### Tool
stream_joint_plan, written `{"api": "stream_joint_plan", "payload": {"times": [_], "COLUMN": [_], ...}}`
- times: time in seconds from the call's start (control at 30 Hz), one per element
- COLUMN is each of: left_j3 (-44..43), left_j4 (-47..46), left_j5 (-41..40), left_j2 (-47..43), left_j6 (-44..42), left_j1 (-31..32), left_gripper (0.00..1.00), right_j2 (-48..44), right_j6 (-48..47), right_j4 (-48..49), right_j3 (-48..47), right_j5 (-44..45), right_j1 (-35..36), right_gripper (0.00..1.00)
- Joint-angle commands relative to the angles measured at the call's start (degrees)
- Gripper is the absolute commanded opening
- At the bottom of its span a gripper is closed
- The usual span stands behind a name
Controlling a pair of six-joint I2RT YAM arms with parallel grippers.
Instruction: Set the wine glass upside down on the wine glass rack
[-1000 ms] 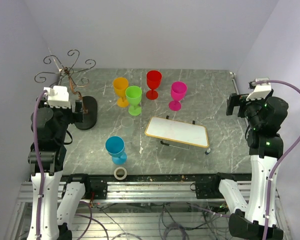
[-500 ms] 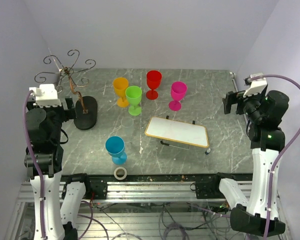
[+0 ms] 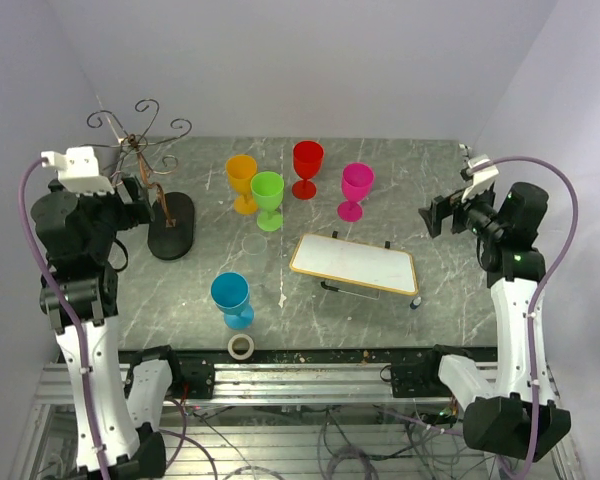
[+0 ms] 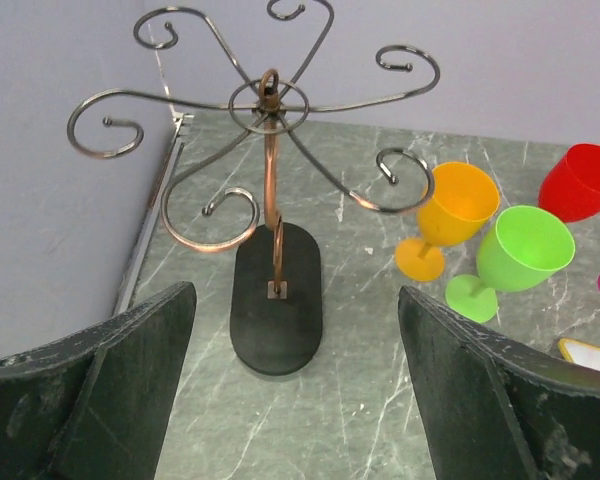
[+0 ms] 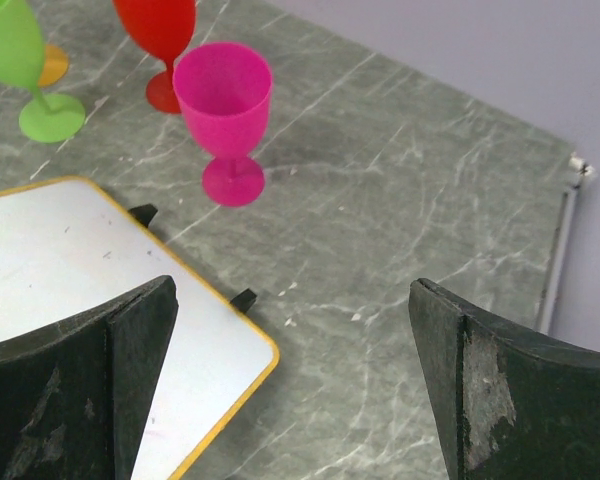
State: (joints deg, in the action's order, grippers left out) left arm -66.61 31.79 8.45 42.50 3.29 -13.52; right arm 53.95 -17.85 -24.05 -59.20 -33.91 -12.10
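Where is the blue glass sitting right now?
In the top view, the blue glass stands upright near the table's front edge, left of centre. It is just behind a tape roll and to the left of the white board.

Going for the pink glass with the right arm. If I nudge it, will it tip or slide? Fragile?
Probably tips: the pink glass has a wide bowl on a thin stem over a small foot, so a high push would topple it. It looks like opaque plastic, so likely light and not brittle. On its side it may roll.
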Motion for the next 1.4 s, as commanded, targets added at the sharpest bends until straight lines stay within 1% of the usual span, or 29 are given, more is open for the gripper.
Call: {"api": "stream_joint_plan", "payload": {"times": [0.0,0.17,0.3,0.4,0.53,0.67,0.77,1.0,1.13,1.37], "left_j3": [-8.1,-18.7,-23.2,-27.6,-31.4,-34.9,-38.1,-43.6,-44.5,-43.4], "left_j4": [5.2,11.6,12.4,14.4,12.9,13.0,13.6,14.9,15.5,15.4], "left_j5": [3.8,0.6,-2.0,-1.8,0.9,3.1,4.4,7.2,7.4,6.5], "left_j2": [6.3,15.1,19.7,25.0,30.0,34.8,39.0,45.6,48.1,49.4], "left_j6": [-1.3,-6.2,-10.8,-13.0,-14.6,-16.4,-17.3,-17.6,-17.6,-18.4], "left_j1": [-0.8,-0.7,-0.7,-0.7,-0.6,-0.6,-0.7,-0.2,0.3,1.7], "left_gripper": [0.92,0.94,0.95,0.94,0.87,0.78,0.74,0.67,0.59,0.44], "right_j2": [-2.2,-5.0,-4.7,-4.5,-4.5,-4.4,-4.3,-4.0,-3.8,-3.7], "right_j6": [1.3,1.3,1.1,1.2,1.3,1.5,1.3,1.4,1.2,1.1], "right_j4": [6.1,7.0,6.4,6.2,6.2,6.2,6.2,6.5,6.4,6.5], "right_j3": [4.8,7.2,7.1,7.1,7.5,7.7,7.7,8.0,8.1,8.2], "right_j5": [-2.7,-2.6,-3.2,-3.2,-3.2,-3.3,-3.0,-2.7,-2.6,-2.1], "right_j1": [-0.2,-0.2,-0.1,0.3,0.4,0.4,0.5,0.6,0.6,0.6], "right_gripper": [1.00,1.00,1.00,1.00,1.00,1.00,1.00,1.00,1.00,1.00]}}
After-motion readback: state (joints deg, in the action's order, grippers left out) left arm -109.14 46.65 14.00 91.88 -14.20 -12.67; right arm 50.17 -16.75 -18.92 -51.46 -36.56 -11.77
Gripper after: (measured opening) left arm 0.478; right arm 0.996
